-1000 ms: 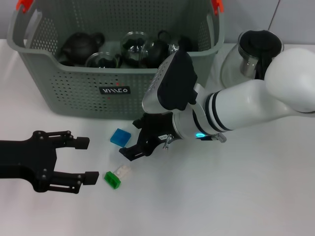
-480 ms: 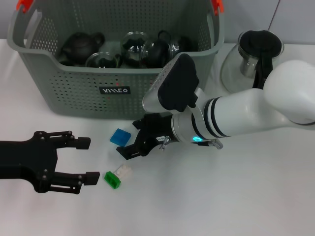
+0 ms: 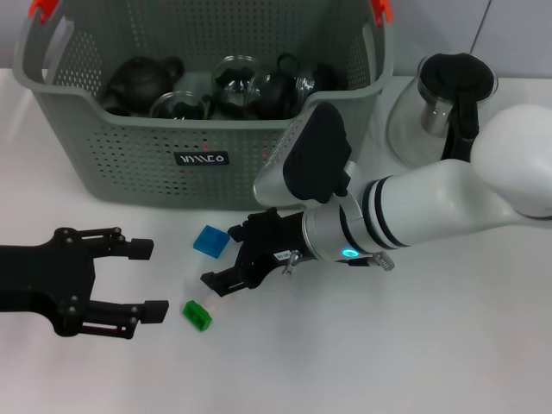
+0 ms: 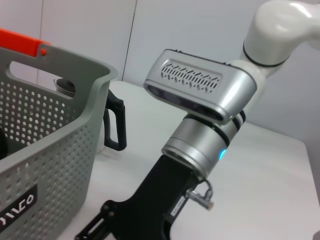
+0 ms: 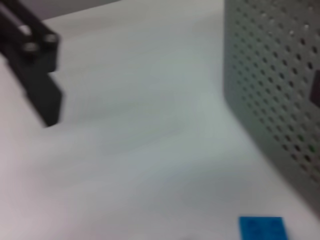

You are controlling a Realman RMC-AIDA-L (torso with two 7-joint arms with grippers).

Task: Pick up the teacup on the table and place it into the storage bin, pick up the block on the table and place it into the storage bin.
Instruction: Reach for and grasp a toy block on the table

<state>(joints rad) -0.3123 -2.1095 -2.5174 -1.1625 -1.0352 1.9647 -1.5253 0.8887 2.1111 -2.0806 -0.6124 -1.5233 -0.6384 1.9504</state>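
The storage bin [image 3: 129, 164] stands at the back of the table and holds dark teapots and glass cups [image 3: 237, 82]. No teacup shows on the table itself. A blue block [image 3: 210, 241], a green block [image 3: 197, 315] and a small pale block [image 3: 216, 299] lie in front of the bin. My right gripper [image 3: 221, 257] is open and low between the blue block and the pale block, its lower finger touching or just over the pale one. My left gripper [image 3: 145, 278] is open and empty, left of the green block. The blue block also shows in the right wrist view [image 5: 262, 229].
A glass carafe [image 3: 444, 103] with a black handle stands to the right of the bin. The bin's perforated wall [image 5: 280, 90] is close to the right gripper. The left wrist view shows the bin's corner [image 4: 75, 145] and the right arm [image 4: 200, 125].
My right gripper has shifted slightly left toward the blocks, and its lower finger now covers part of the pale block. My left arm has barely shifted.
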